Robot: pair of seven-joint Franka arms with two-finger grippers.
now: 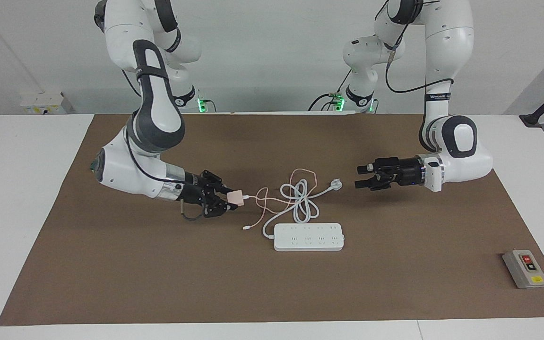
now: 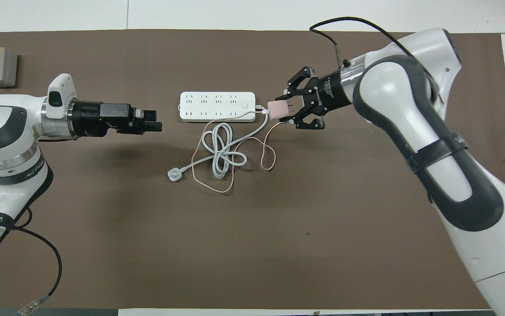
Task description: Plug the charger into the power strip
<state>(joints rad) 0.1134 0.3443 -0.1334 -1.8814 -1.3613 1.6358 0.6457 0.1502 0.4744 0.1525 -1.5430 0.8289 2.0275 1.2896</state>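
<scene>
White arms (image 1: 456,141) with grey joints and black tools (image 2: 149,124).

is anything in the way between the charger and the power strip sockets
Nothing solid. The right tool holds the charger above the mat, toward the right arm's end of the power strip. Only the loose white cord and the pink cable lie between.

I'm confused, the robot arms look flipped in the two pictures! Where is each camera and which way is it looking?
Facing view: high across the table, looking at the robots; both arms show nearly whole, bases at top, right gripper holding the charger, left gripper open.
Overhead view: high above the robots' end, looking steeply down; arms enter from the bottom corners.
Both show the power strip, charger and both grippers, turned half around.
</scene>
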